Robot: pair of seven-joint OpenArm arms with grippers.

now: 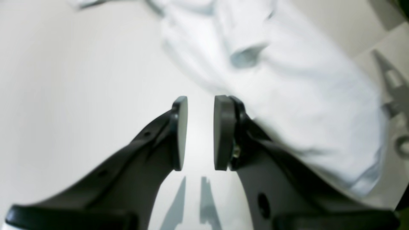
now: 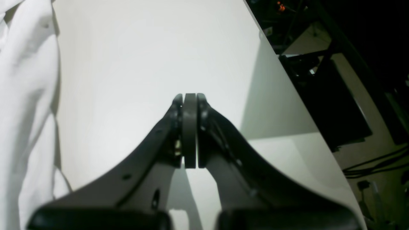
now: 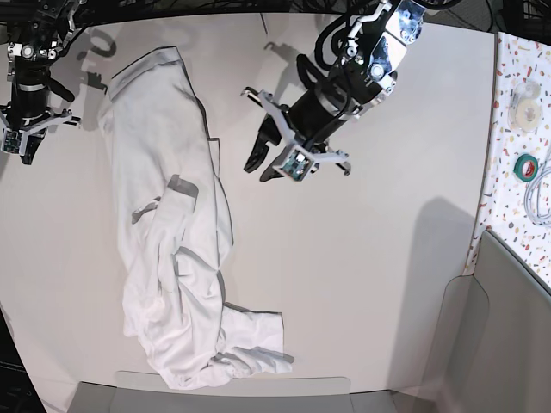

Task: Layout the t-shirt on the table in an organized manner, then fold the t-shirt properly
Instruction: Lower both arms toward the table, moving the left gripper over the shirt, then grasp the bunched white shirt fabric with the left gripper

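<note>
White cloth t-shirt point(image 3: 176, 249): lies crumpled lengthwise on off-white table point(image 3: 362, 275), toward that view's left half; bunched folds at near end, grey hem strip visible mid-length. Left claw point(image 1: 200, 132): released, pads parted with nothing between them, hovering over bare table just beside shirt edge. Right claw point(image 2: 190, 129): clenched on nothing, pads pressed together, above bare table with shirt point(image 2: 22, 105) to one side. Speckled strip point(image 3: 521, 129) at right side, holding tape rolls.
</note>
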